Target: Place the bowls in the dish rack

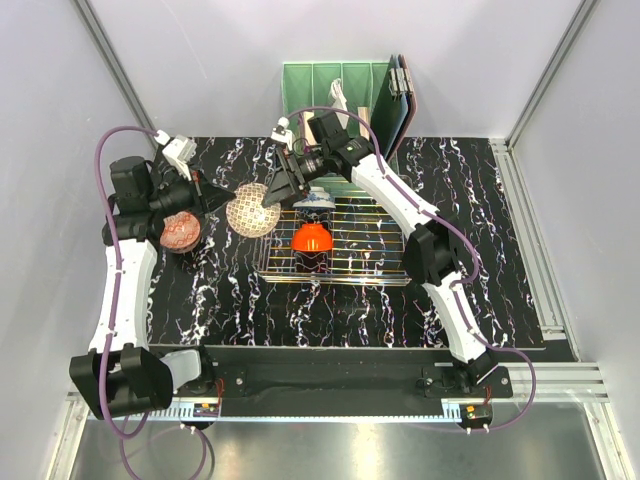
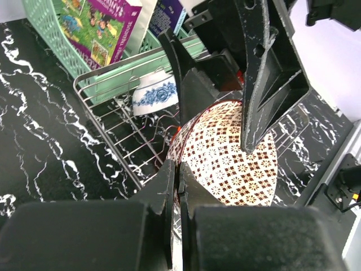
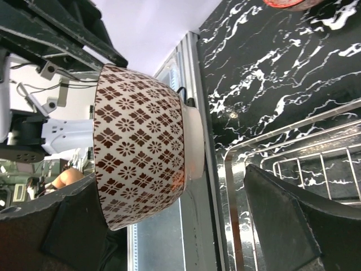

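Orange bowl (image 1: 312,238), blue-white bowl (image 1: 316,203) in the dish rack (image 1: 365,262); left gripper (image 2: 176,175) pinches lattice bowl (image 1: 250,209) beside it, right gripper (image 1: 283,187) spread wide; pink bowl (image 1: 180,231) not yet loaded.

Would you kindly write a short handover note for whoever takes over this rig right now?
Left gripper: shut on the rim of the lattice bowl, held up at the left end of the dish rack.
Right gripper: open, fingers on either side of that bowl, not gripping.
Done: orange bowl and blue-patterned bowl sit in the rack.
Left: the lattice bowl must go in, then the pink bowl on the table, left of the rack.
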Controlling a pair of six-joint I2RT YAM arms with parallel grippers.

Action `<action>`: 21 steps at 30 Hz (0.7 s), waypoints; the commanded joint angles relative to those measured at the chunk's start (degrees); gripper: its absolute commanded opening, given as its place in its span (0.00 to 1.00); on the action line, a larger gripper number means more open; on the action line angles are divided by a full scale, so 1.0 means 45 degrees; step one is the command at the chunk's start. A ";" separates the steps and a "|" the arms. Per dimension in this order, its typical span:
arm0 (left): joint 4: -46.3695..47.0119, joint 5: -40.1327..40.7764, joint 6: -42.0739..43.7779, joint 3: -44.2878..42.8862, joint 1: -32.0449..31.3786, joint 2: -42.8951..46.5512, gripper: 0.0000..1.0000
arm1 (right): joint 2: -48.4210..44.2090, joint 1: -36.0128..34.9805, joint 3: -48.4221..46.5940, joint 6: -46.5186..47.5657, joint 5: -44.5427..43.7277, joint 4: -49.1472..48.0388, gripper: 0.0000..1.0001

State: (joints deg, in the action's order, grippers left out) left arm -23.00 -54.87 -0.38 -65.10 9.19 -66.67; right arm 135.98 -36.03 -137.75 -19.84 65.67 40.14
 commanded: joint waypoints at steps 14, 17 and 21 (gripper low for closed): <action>0.1870 -0.1029 -0.0872 0.0287 -0.0128 0.0481 0.00 | -0.0160 -0.0215 -0.0521 -0.0924 0.1403 -0.1185 1.00; 0.1909 -0.0990 -0.0891 0.0307 -0.0128 0.0461 0.00 | -0.0199 -0.0293 -0.0385 -0.0924 0.1500 -0.1263 1.00; 0.1929 -0.1029 -0.0872 0.0307 -0.0128 0.0481 0.00 | -0.0160 -0.0430 -0.0248 -0.0944 0.1579 -0.1322 1.00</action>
State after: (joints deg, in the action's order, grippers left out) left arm -19.40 -56.60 -3.09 -63.16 8.82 -66.35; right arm 136.00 -36.73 -138.47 -23.33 70.22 36.91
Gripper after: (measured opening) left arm 0.026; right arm 0.994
